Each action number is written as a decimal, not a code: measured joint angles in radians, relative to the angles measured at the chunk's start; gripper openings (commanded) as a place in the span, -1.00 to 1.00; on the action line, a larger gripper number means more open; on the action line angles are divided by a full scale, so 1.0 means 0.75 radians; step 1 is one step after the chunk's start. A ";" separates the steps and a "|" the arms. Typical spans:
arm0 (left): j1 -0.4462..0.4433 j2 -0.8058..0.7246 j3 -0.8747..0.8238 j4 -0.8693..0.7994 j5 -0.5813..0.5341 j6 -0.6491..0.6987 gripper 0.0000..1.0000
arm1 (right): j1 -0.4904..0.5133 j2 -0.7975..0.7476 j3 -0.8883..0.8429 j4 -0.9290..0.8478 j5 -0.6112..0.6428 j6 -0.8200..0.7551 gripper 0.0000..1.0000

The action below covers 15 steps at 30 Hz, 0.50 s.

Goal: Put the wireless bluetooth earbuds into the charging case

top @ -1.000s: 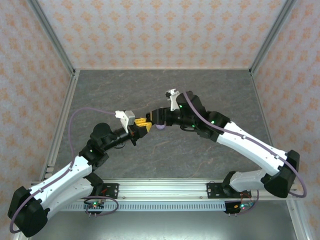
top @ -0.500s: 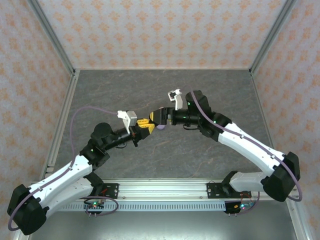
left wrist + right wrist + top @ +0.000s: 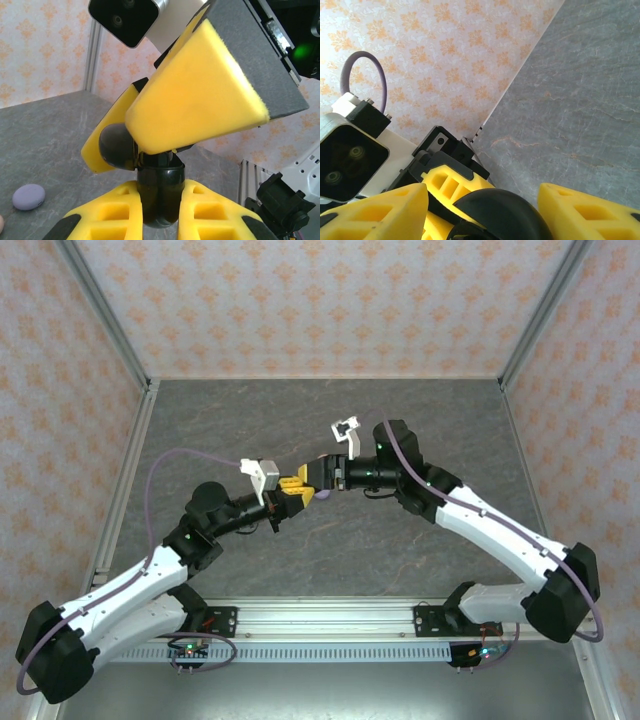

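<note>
Over the middle of the table [image 3: 400, 420], a flat grey slab with a stone-like vein pattern, your two arms meet nose to nose. The left arm [image 3: 130, 585] comes in from the near left corner and the right arm [image 3: 490, 525] from the near right.

The left gripper [image 3: 291, 487] is clamped on the black charging case [image 3: 158, 200], its ribbed yellow fingers pressing both flanks of the lower body. The case's long axis rises out of those fingers, straight toward the right gripper [image 3: 318, 474].

That gripper is the nearer tool for whatever comes next, since its jaws already straddle the case's upper part. From the left wrist, a rounded black lobe [image 3: 116, 146], probably the lid, sits between its yellow foam-faced pads. You cannot tell whether those pads pinch the lobe or only bracket it.

The case is glossy, smooth and curved all over. Judge it as slippery, and treat any push along its axis as a push against the left grip. The fingers hide whether an earbud is seated inside.

Down on the table, just beside the meeting point, lies a lilac case [image 3: 28, 196]. It is matte, pebble-shaped and shut.
</note>
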 measured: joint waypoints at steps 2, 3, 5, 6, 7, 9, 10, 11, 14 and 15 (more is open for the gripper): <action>-0.003 0.000 0.007 0.001 0.003 0.000 -1.00 | 0.000 -0.039 -0.016 -0.001 0.010 -0.016 0.19; -0.006 0.000 0.008 0.004 0.005 0.001 -1.00 | 0.000 -0.064 -0.025 0.000 0.019 -0.025 0.19; -0.010 0.000 0.008 0.005 0.008 0.003 -1.00 | -0.001 -0.110 -0.043 0.000 0.036 -0.040 0.19; -0.009 0.000 0.008 0.003 0.010 0.004 -1.00 | -0.001 -0.134 -0.051 0.001 0.044 -0.047 0.19; -0.009 0.000 0.008 0.000 0.009 0.004 -1.00 | -0.001 -0.152 -0.056 0.002 0.046 -0.051 0.19; -0.009 0.001 0.008 -0.001 0.007 0.004 -1.00 | 0.000 -0.170 -0.062 0.005 0.049 -0.057 0.20; -0.009 0.001 0.008 -0.001 0.005 0.004 -1.00 | 0.000 -0.174 -0.062 0.005 0.052 -0.060 0.20; -0.009 0.001 0.008 -0.001 0.004 0.004 -1.00 | 0.001 -0.175 -0.062 0.004 0.057 -0.067 0.21; -0.009 0.001 0.008 -0.004 -0.001 0.004 -1.00 | 0.001 -0.175 -0.062 -0.031 0.099 -0.097 0.23; -0.009 0.001 0.010 -0.013 -0.002 0.004 -1.00 | 0.001 -0.175 -0.060 -0.058 0.129 -0.115 0.24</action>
